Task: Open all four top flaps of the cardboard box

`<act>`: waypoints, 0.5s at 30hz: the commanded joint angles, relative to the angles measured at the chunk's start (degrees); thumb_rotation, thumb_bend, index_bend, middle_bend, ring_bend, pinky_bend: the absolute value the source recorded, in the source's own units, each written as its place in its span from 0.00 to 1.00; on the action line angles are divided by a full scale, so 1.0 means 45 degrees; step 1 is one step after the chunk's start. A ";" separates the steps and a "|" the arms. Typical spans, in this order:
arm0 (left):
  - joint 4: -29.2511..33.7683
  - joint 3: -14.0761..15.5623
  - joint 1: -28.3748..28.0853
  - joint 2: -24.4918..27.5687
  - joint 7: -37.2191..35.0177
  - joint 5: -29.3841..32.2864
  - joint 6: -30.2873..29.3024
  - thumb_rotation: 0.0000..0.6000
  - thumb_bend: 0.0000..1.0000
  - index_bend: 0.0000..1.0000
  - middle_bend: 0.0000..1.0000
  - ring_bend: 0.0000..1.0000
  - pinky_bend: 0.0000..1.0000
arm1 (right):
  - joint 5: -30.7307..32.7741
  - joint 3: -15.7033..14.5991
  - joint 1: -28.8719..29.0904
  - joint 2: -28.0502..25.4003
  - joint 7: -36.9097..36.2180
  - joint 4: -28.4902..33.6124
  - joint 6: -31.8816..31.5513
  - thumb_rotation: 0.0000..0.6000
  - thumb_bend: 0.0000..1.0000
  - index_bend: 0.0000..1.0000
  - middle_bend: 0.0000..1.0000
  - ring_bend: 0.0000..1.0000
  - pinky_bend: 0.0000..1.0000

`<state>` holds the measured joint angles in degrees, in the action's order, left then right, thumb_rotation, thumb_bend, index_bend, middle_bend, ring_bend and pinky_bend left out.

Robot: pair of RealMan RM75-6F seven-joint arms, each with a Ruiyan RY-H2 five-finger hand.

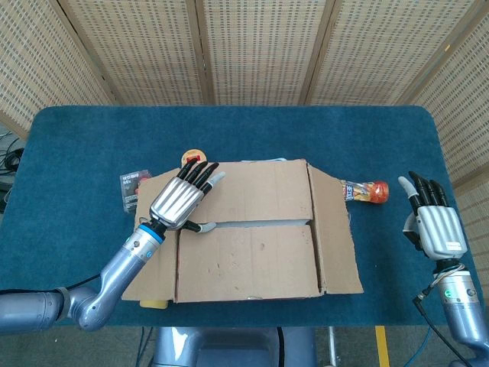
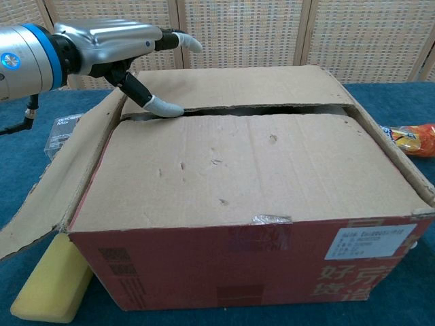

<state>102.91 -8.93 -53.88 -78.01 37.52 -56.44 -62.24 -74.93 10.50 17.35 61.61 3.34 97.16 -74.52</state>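
Brown cardboard box (image 1: 252,237) sits mid-table on the blue cloth (image 1: 76,145), both side flaps splayed outward, the near top flap (image 2: 251,170) flat. My left hand (image 1: 182,200) lies over the back-left corner, fingers stretched across the far top flap (image 2: 245,85), thumb tip (image 2: 165,106) hooked into the seam under that flap's raised edge, a dark gap showing there. My right hand (image 1: 435,222) is held level well off to the box's right, fingers straight and spread, holding nothing. Yellow sponge block (image 2: 51,282) rests against the front-left corner.
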 commanded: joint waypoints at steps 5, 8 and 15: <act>0.0040 -0.0104 0.0174 0.0125 0.0016 -0.0479 -0.0422 0.53 0.22 0.01 0.00 0.00 0.00 | -0.0006 0.0017 -0.0007 0.0000 -0.0006 -0.0005 -0.0019 1.00 0.98 0.03 0.01 0.00 0.00; 0.0098 -0.0177 0.0269 0.0201 -0.0019 -0.0805 -0.0687 0.53 0.22 0.01 0.00 0.00 0.00 | -0.0014 0.0028 -0.0017 -0.0011 -0.0014 0.0006 -0.0041 1.00 0.98 0.03 0.01 0.00 0.00; 0.0035 -0.0538 0.0409 0.0398 -0.0135 -0.1284 -0.1180 0.53 0.22 0.01 0.00 0.00 0.00 | -0.0048 0.0042 -0.0036 -0.0050 -0.0028 0.0048 -0.0079 1.00 0.98 0.03 0.01 0.00 0.00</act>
<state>103.19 -11.02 -52.11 -76.47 36.99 -62.05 -67.39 -75.14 10.68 17.19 61.40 3.23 97.35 -74.86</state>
